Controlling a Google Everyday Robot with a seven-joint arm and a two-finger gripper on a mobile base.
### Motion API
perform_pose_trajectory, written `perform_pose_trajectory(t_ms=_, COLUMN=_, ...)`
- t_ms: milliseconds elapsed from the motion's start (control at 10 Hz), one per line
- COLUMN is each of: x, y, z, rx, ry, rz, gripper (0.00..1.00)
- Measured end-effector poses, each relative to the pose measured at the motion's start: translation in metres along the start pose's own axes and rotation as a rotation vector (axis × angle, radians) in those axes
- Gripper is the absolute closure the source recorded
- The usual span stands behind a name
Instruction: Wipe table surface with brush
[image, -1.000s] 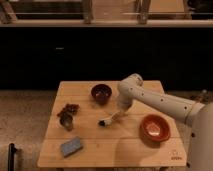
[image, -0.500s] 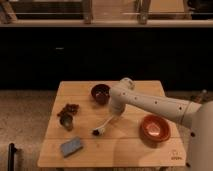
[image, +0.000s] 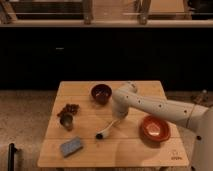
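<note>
Counter (image: 90, 155): square top of light-brown wooden planks, largest item in view; small dark logo (image: 175, 157) near its front right corner, well right of and nearer than the tool.

Far left of the tool, off the counter's front left corner: dark upright object (image: 11, 156) on the speckled floor (image: 22, 115), identity unclear.

Left of the tool, near the counter's left edge: small metal cup (image: 66, 121), upright; cluster of small dark reddish-brown pieces (image: 69, 108) touching or just behind it.

Left of and nearer than the tool, by the front edge: grey-blue rectangular sponge (image: 71, 146), lying flat, apart from the cup.

Just left of the tool and below it: brush (image: 107, 129), slim white handle slanting down to a small dark round head that rests on the counter; upper end of handle running up into the tool.

Behind and slightly left of the tool: dark brown bowl (image: 101, 93), upright, near the far edge.

Tool (image: 119, 118): at the end of a white arm (image: 155, 106) reaching in from the right, pointed down over the counter's middle, at the top of the brush handle; fingers closed on the handle, gripping it.

Right of the tool: orange-red bowl (image: 154, 127), upright, partly under the arm, well apart from the brush.

Background: dark wall panel (image: 60, 55) beyond the counter.
</note>
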Motion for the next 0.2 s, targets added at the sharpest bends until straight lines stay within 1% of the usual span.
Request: perform_pose_trajectory(t_ms=200, x=0.023, y=0.004, z=-0.002, rx=0.000, ry=0.015, rz=0.050, gripper=1.00)
